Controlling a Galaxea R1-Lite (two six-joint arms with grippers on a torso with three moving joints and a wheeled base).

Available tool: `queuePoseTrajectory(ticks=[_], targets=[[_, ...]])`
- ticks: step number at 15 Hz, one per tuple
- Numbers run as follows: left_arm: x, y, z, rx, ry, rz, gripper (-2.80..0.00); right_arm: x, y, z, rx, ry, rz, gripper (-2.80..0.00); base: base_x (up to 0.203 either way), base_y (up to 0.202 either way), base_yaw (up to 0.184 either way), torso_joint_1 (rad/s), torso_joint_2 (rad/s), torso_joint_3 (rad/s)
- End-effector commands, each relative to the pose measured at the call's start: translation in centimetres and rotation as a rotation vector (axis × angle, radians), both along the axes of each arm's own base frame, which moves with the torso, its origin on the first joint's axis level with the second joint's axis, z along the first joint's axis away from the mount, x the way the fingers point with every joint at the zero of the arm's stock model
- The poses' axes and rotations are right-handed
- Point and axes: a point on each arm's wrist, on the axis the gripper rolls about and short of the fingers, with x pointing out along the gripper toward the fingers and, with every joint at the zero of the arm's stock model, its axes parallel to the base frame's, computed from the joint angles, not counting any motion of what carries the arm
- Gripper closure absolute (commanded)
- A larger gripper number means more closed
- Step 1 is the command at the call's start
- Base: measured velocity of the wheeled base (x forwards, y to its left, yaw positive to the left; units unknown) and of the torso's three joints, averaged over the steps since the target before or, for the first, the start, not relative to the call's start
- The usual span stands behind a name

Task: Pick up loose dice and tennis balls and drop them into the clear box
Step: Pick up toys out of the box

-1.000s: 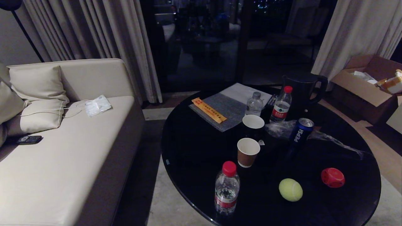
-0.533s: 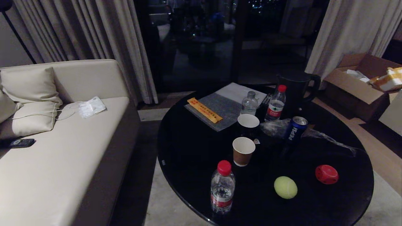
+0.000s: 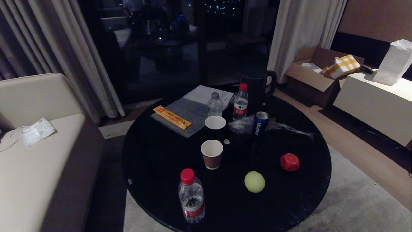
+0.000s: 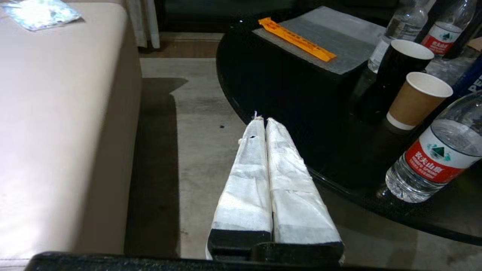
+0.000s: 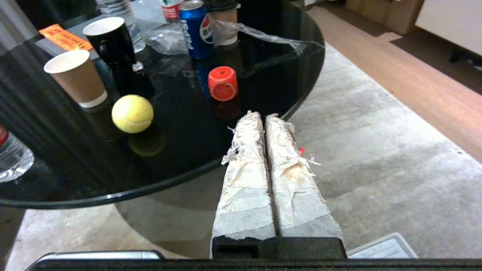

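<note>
On the round black table (image 3: pixel 154 161), one tennis ball (image 3: pixel 254 182) lies near the front edge. A red die (image 3: pixel 289 161) sits to its right, a little further back. The right wrist view shows the tennis ball (image 5: pixel 132 113) and the red die (image 5: pixel 223 83) just beyond my right gripper (image 5: pixel 260 114). That gripper is shut and empty, and hangs at the table's rim over the carpet. My left gripper (image 4: pixel 262 119) is shut and empty too, over the floor between the sofa and the table's left edge. A corner of the clear box is in view at the bottom right of the right wrist view. Neither arm shows in the head view.
A water bottle (image 3: pixel 191 196), a paper cup (image 3: pixel 211 154), a black cup (image 3: pixel 215 126), a Pepsi can (image 3: pixel 260 123), more bottles and a dark kettle (image 3: pixel 256 87) crowd the table. A sofa (image 3: pixel 32 161) stands to the left, and a cardboard box (image 3: pixel 315 74) is at the back right.
The whole head view has swung right, so the table and sofa now sit further left in the picture. The ball, die and other table items have kept their places.
</note>
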Motion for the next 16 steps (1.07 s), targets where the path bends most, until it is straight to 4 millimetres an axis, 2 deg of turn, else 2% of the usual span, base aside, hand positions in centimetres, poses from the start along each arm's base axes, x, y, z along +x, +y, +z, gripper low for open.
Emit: queuePoseTrajectory(ticks=[1,5,16], targets=[[0.02,0.00,-0.03,-0.001,0.002,0.002,0.00,0.08,0.00,-0.26,-0.006,0.011,0.000,0.00,0.000,0.000,0.000,0.000,0.00,0.000],[0.02,0.00,-0.02,0.000,0.001,0.002,0.00,0.08,0.00,-0.29,-0.008,0.010,0.000,0.00,0.000,0.000,0.000,0.002,0.00,-0.031],[0.02,0.00,-0.02,-0.001,0.001,0.002,0.00,0.08,0.01,-0.28,-0.037,0.013,0.006,0.00,0.000,0.000,0.000,0.003,0.00,-0.195]])
